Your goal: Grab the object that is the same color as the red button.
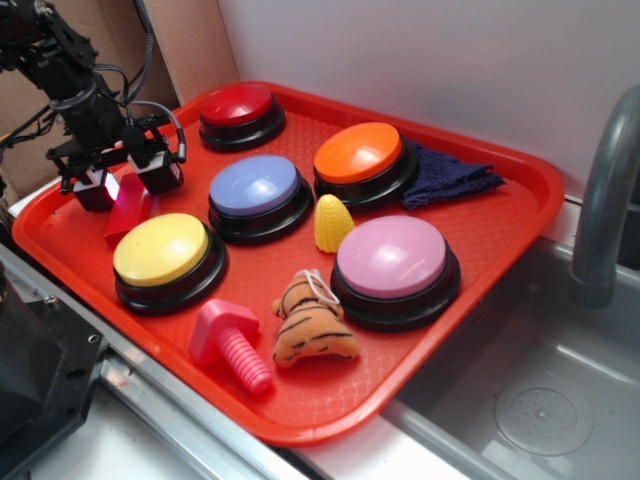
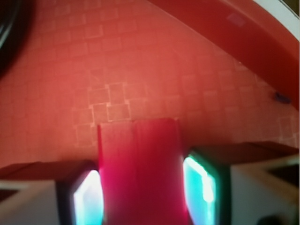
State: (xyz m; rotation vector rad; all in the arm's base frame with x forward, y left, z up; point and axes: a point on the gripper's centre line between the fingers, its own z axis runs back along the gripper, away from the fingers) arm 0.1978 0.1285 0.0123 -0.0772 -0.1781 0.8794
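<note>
Your black gripper (image 2: pixel 140 187) straddled small smooth red rectangular block (image 2: pixel 139 168), pads pressed against both sides; grip centred because block matched domed red button (image 1: pixel 240 108).

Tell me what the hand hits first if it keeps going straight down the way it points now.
The red block. It already sits between the fingers of the hand, which points down at it. Below the block lies the tray floor. Whether the pads already press the block is unclear.

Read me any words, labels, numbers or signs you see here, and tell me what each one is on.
None: no readable text in either view.
The buttons, such as the red button, are plain.
The red block in the gripper and the tray are bare.
</note>
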